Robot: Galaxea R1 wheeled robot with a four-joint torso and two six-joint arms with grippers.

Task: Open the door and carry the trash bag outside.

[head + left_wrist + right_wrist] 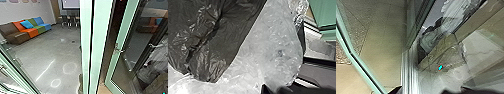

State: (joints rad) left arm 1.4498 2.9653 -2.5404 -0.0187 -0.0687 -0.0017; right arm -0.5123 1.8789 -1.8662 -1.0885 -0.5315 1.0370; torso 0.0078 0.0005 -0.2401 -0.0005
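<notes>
In the head view a green-framed glass door [112, 75] stands at the right, with a metal handle [119, 50] on its frame. The trash bag [275, 42] looms large in the left wrist view, clear crinkled plastic beside a dark, creased part. My left gripper [272, 89] is shut on the clear plastic. My right gripper [429, 90] is open, its dark tips apart and nothing visible between them, near a glass door's green edge [363, 70] and a metal frame strip [409, 72].
Green posts [101, 37] rise mid-view. Another glass door [18, 66] is at the left. Beyond lie a grey floor [50, 52], a colourful sofa [31, 31] and chairs [70, 21]. Reflections cover the glass at the right.
</notes>
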